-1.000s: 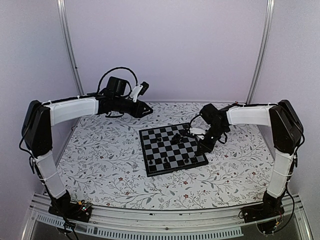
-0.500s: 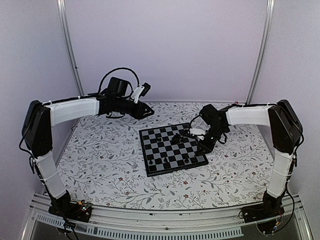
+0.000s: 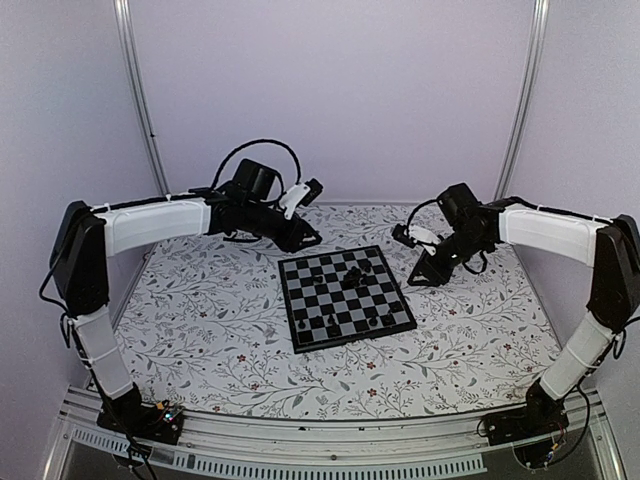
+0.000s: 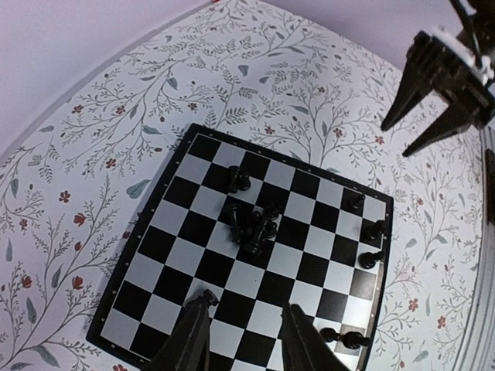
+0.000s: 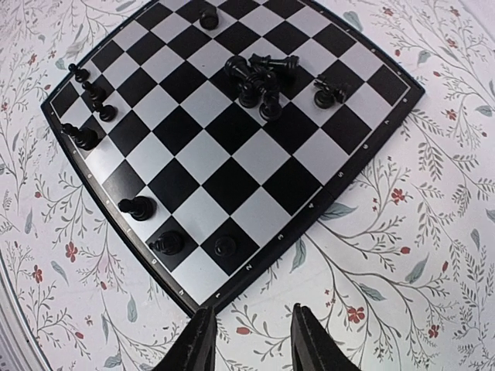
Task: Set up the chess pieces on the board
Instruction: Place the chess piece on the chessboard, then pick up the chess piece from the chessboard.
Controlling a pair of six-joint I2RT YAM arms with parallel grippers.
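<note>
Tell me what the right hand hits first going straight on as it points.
The right hand probably meets the near edge of the black-and-grey checkered chessboard, or the floral tablecloth just before it; depth unclear.

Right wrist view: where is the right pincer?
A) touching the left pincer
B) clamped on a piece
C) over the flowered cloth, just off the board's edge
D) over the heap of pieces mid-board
C: the right pincer hangs open and empty above the flowered cloth, with the edge of the board just ahead of its fingertips.
</note>
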